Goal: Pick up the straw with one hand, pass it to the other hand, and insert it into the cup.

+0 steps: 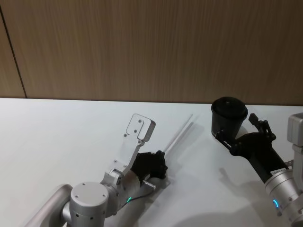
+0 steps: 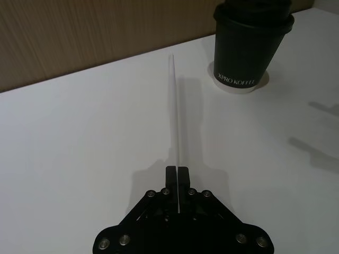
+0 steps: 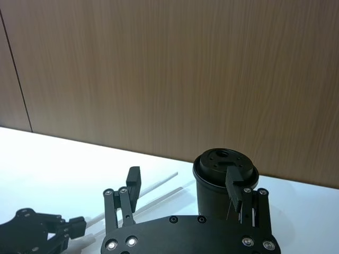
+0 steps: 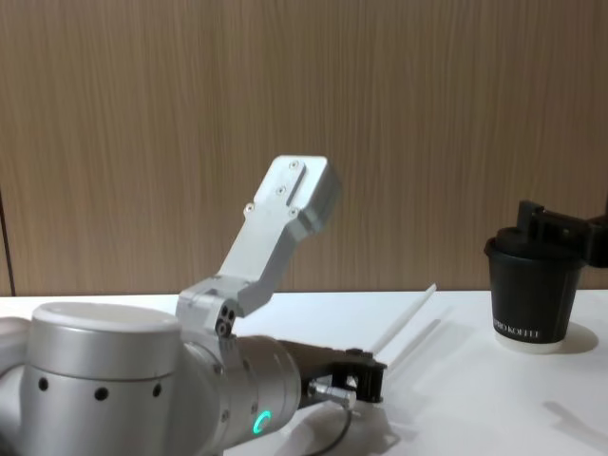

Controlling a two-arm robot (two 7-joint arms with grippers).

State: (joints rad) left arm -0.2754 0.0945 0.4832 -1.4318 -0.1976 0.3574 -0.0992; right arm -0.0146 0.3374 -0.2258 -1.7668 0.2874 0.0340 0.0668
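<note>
My left gripper (image 1: pixel 161 158) is shut on one end of the white straw (image 1: pixel 180 135). In the left wrist view the straw (image 2: pixel 174 111) runs straight out from the closed fingers (image 2: pixel 170 177) toward the wall, left of the cup. Seen from the chest, the straw (image 4: pixel 407 318) tilts up off the table and casts a shadow. The black lidded cup (image 1: pixel 228 115) stands upright at the back right, also seen as the cup (image 2: pixel 250 47). My right gripper (image 1: pixel 235 127) is open just beside the cup, near lid height, holding nothing. In the right wrist view the right gripper (image 3: pixel 183 185) has the cup (image 3: pixel 218 174) just beyond one of its fingers.
The white table (image 1: pixel 57 137) ends at a wood-panelled wall (image 1: pixel 142 47) right behind the cup. My left arm's silver camera bracket (image 1: pixel 140 127) rises above the left gripper. Open table surface lies to the left.
</note>
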